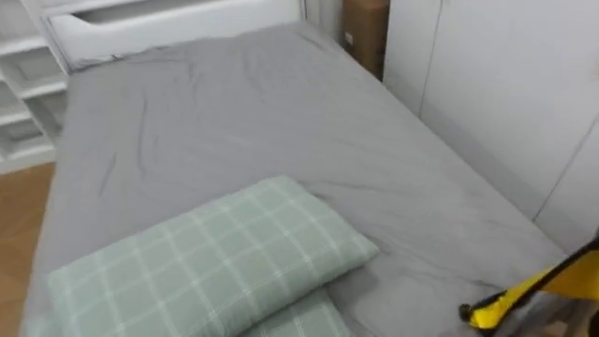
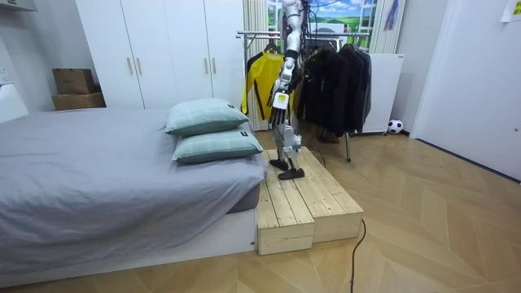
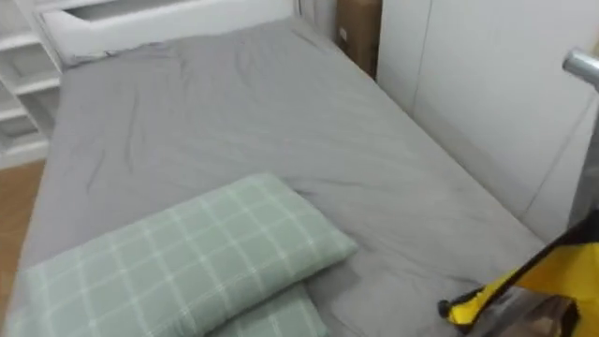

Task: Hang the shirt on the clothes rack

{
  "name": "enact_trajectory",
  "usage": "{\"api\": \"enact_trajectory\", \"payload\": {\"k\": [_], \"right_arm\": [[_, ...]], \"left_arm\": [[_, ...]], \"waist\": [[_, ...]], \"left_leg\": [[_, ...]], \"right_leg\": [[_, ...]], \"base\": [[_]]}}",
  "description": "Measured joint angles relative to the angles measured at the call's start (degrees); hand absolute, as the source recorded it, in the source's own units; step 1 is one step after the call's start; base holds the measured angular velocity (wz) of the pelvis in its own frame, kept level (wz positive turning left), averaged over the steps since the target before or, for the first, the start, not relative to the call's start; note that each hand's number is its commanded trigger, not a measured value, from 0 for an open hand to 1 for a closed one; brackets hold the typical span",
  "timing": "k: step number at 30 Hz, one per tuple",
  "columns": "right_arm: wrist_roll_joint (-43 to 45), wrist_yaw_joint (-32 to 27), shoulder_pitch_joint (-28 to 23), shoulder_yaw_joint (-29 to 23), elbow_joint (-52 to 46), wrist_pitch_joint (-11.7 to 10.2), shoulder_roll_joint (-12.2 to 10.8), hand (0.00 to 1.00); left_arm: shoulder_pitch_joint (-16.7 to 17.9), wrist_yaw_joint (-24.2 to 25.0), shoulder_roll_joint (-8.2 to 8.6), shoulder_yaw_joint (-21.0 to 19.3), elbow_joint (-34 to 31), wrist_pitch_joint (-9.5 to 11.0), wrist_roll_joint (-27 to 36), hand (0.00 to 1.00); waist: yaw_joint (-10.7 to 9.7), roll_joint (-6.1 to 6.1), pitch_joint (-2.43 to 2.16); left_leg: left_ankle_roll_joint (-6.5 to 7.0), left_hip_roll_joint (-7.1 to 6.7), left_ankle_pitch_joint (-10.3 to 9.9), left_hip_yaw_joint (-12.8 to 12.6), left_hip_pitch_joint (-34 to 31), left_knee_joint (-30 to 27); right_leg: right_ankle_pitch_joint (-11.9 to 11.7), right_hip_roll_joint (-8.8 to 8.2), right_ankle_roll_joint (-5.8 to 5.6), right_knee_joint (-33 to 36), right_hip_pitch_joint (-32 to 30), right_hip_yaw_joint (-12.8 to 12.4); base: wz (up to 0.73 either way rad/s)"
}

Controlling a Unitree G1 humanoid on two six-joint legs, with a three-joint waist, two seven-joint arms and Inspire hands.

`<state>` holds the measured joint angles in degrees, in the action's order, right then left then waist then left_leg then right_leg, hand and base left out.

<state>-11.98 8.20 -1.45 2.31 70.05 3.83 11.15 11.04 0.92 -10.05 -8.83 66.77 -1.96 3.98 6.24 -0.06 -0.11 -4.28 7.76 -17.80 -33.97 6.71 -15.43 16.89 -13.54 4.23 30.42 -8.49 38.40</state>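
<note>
A yellow garment with black trim [image 3: 529, 279] hangs at the lower right of the eye views, just past the bed's corner. In the room view the same yellow garment [image 2: 257, 75] hangs on the clothes rack [image 2: 264, 34] beside several dark clothes [image 2: 334, 80]. The robot stands upright on a wooden platform [image 2: 305, 199] between the bed and the rack, facing along the bed. Its left hand [image 2: 280, 106] hangs low at its side, holding no clothing that I can see.
A grey bed [image 1: 271, 131] fills the view ahead, with two green checked pillows [image 1: 211, 262] stacked at the near end. White wardrobe doors [image 1: 505, 84] line the right side, a cardboard box [image 1: 367, 33] at the far corner. White shelves [image 1: 23, 84] stand far left.
</note>
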Motion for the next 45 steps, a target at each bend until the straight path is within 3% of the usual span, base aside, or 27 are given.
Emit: {"api": "enact_trajectory", "payload": {"k": [1,2,4,7,9,10,12,14,19,24,29,35,40,45], "right_arm": [[-0.4,-0.8,0.1,-0.2,0.3,0.0,0.3,0.00],[-0.4,-1.3,0.6,-0.1,0.3,-0.1,0.0,0.00],[-0.4,-1.2,1.2,0.6,0.6,-0.2,-0.9,0.00],[-1.2,-1.0,0.1,0.8,1.1,-0.1,-1.1,0.00],[-1.2,-1.0,0.0,0.6,1.4,-0.1,-1.1,0.00],[-1.4,-1.0,-0.6,0.1,1.5,-0.2,-1.1,0.00],[-2.6,-1.0,-2.0,-1.5,1.4,-0.1,-1.8,0.00],[-4.2,-1.2,-2.3,-2.0,1.4,-0.1,-2.6,0.00],[-4.0,-1.2,-3.3,-3.6,1.3,0.0,-2.7,0.00],[-3.3,-1.2,-3.7,-3.6,1.2,0.0,-2.7,0.00],[-3.4,-1.0,-3.7,-3.5,1.8,-0.1,-2.6,0.00],[-3.1,-1.0,-3.6,-1.3,1.5,-0.2,-2.6,0.00],[-3.1,-0.3,-3.5,-1.3,1.8,-0.1,-2.6,0.00],[-4.5,1.2,-3.6,-1.1,3.0,0.0,-2.7,0.00]], "left_arm": [[0.7,-0.7,0.28,-0.5,-1.0,-0.4,0.4,0.00],[0.8,-0.8,0.79,-1.4,-1.2,-1.0,0.5,0.00],[0.5,-1.3,1.34,-3.1,-1.4,-2.2,0.1,0.00],[-0.5,-2.1,2.24,-3.3,-1.4,-2.6,0.4,0.00],[-0.7,-2.9,1.71,-3.3,-1.4,-2.8,0.3,0.00],[-0.9,-3.2,1.49,-3.3,-1.4,-2.9,0.4,0.00],[-1.5,-3.2,1.19,-2.8,-1.4,-3.0,0.5,0.00],[-1.8,-3.2,1.14,-1.5,-1.4,-3.2,0.5,0.00],[0.4,-3.0,0.56,-1.8,-1.3,-3.2,0.4,0.00],[3.2,-3.2,0.04,-2.8,-1.3,-4.0,0.3,0.00],[4.4,-3.4,0.87,-2.1,-0.3,-4.6,-0.1,0.00],[4.2,-5.5,2.49,-1.6,-0.4,-5.1,-3.8,0.00],[3.8,-5.7,2.53,-0.5,-0.7,-5.3,-6.5,0.00],[3.7,-5.2,2.52,-0.5,-0.8,-6.8,-8.7,0.00]], "waist": [[1.1,0.01,-0.27],[1.8,0.64,0.03],[1.7,0.79,-0.13],[-0.1,0.35,-0.19],[-1.5,0.23,-0.14],[-3.0,0.15,0.04],[-4.5,-0.25,0.12],[-5.6,-0.76,0.20],[-5.9,-0.61,0.16],[-5.3,-0.57,0.16],[-4.3,-0.54,0.33],[-4.2,-0.98,0.70],[-4.3,-1.17,0.72],[-4.4,-1.73,0.66]], "left_leg": [[0.20,-0.99,0.2,-0.1,-0.1,-0.2],[1.04,-1.42,0.9,0.3,-0.5,0.5],[1.56,-1.22,2.0,1.3,-1.0,1.9],[2.15,-1.13,2.7,2.9,-0.9,2.5],[2.65,-1.37,2.6,3.7,-0.8,2.6],[3.08,-1.63,2.7,5.3,-0.8,2.8],[3.81,-2.14,2.8,7.8,-0.5,3.3],[4.46,-2.82,2.9,10.2,0.1,4.0],[5.05,-3.64,2.8,14.6,0.9,4.7],[5.05,-4.10,2.7,18.0,0.8,4.4],[4.82,-4.54,2.9,21.3,0.9,4.0],[4.39,-4.55,3.1,22.7,0.6,4.0],[4.15,-4.51,3.4,23.4,0.8,3.8],[4.15,-4.53,3.4,23.8,0.9,3.6]], "right_leg": [[0.2,0.03,-0.36,0.0,-0.3,-0.9],[-0.8,0.88,-0.68,-1.2,-0.6,-1.6],[-3.2,2.47,-0.05,-4.6,0.7,-1.0],[-5.9,3.79,-0.48,-9.0,3.2,0.0],[-7.0,3.88,-1.24,-10.3,4.3,0.3],[-7.7,4.06,-2.00,-11.7,5.5,0.7],[-8.4,4.90,-3.05,-13.1,7.0,-1.6],[-9.2,6.31,-4.27,-15.7,8.8,-6.7],[-10.3,7.79,-6.39,-18.5,11.6,-14.8],[-10.1,8.45,-7.07,-20.7,13.9,-17.3],[-9.1,8.44,-8.55,-21.2,15.7,-20.9],[-8.9,8.67,-8.55,-21.9,16.7,-21.2],[-8.9,8.77,-8.54,-21.9,17.3,-21.0],[-8.8,8.81,-8.42,-22.0,17.8,-21.1]], "base": [[-0.08],[-0.26],[-0.18],[0.21],[0.26],[0.68],[0.72],[0.58],[0.48],[0.39],[0.31],[0.11],[0.07],[0.05]]}}
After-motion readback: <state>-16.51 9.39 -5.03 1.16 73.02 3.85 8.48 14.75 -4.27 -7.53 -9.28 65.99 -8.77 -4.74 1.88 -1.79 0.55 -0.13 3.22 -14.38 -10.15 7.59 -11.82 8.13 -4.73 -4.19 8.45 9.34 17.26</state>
